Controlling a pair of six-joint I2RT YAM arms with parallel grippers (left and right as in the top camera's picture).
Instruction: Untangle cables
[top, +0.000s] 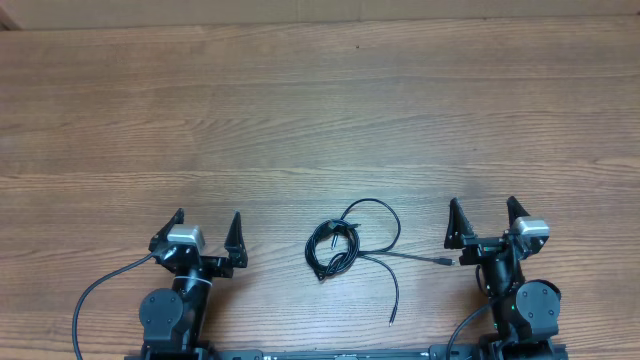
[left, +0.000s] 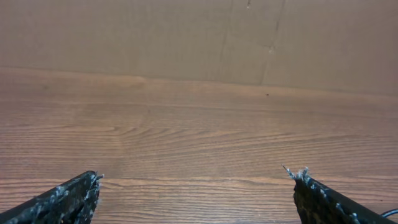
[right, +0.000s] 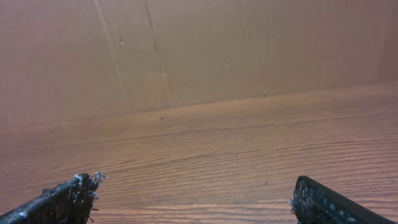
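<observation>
The cables (top: 343, 243) lie as a small black tangle on the wooden table, between the two arms near the front edge. One loop arcs up to the right; two loose ends trail right and down, one ending in a small plug (top: 441, 261). My left gripper (top: 208, 221) stands open to the left of the tangle, well apart from it. My right gripper (top: 483, 209) stands open to the right, its base close to the plug end. Both wrist views show spread fingertips (left: 84, 186) (right: 78, 186) over bare wood, with a bit of black cable at the lower right edge of the left one.
A brown cardboard wall (left: 199, 37) stands along the table's far edge. Thick black robot wires (top: 95, 295) loop beside each arm base at the front edge.
</observation>
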